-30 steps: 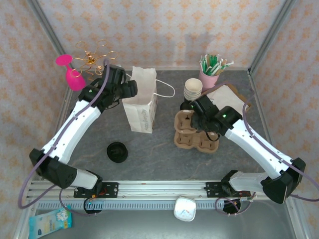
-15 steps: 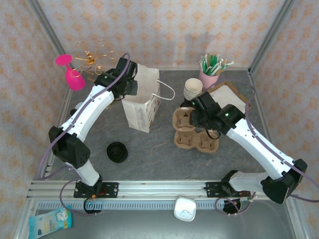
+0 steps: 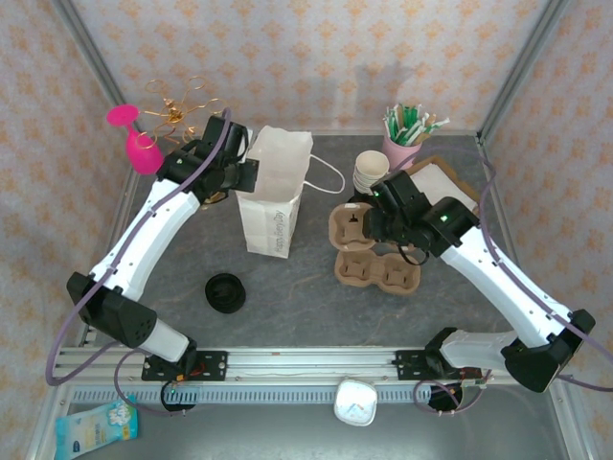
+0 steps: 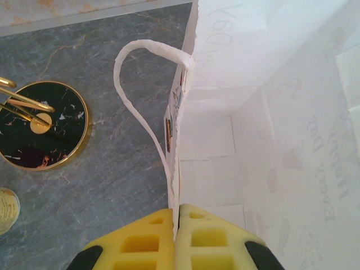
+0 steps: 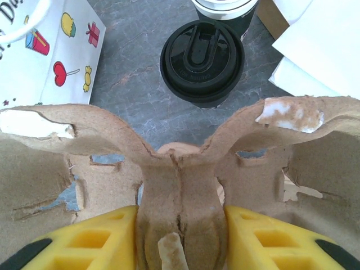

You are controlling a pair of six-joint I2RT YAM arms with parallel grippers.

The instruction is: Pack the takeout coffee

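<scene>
The left tool (image 4: 176, 216) is pinching the top edge of the white paper bag (image 4: 264, 112). Its two yellow fingers (image 4: 143, 239) are pressing together with only the thin paper wall between them. The open inside of the bag is lying ahead of this tool and to its right. The bag's looped handle (image 4: 138, 84) is arching ahead of the tool on its left, over the grey desk (image 4: 84, 185). Further left of the tool, a round black base with a gold rim (image 4: 40, 126) is sitting on the desk.

The right tool (image 5: 180, 225) is clamping the raised centre ridge of the cardboard cup carrier (image 5: 67, 169), one yellow finger on either side of it. The takeout coffee (image 5: 201, 59) is standing upright on the desk straight ahead of this tool, just beyond the carrier's far edge and outside its pockets, wearing its black lid. The stack of lidless cups (image 5: 225, 8) is standing just beside the coffee, further from the tool.

From above, the left tool (image 3: 244, 174) is gripping the left rim of the upright, open bag (image 3: 273, 206). The right tool (image 3: 369, 222) is sitting over the middle of the carrier (image 3: 375, 264). A loose black lid (image 3: 225, 292) is lying well apart from both tools, nearer the arm bases.
</scene>
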